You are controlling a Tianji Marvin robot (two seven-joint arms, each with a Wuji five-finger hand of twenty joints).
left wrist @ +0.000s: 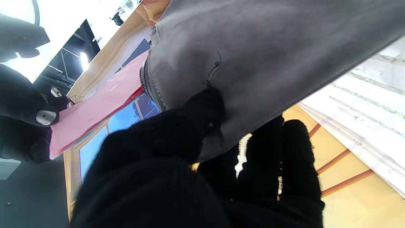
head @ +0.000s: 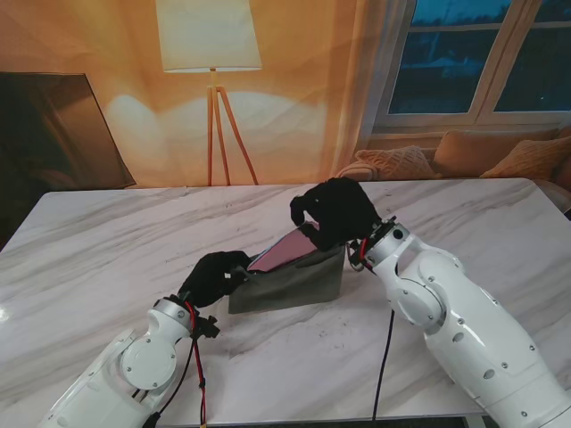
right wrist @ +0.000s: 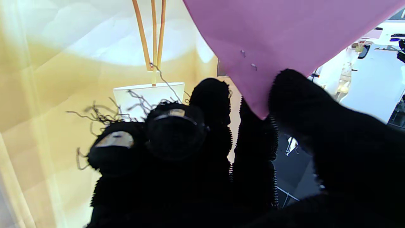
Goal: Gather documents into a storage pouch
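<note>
Stand view: we look down on a white marble table with grey veins. Behind it a floor lamp glows against a warm yellow curtain, and a window and sofa cushions sit at the far right. Near the table's middle a grey pouch stands on its long edge, running left to right, mouth up. Our left hand grasps its left end. A pink document slants from the pouch mouth, rising to the right, its upper corner pinched by our right hand.
</note>
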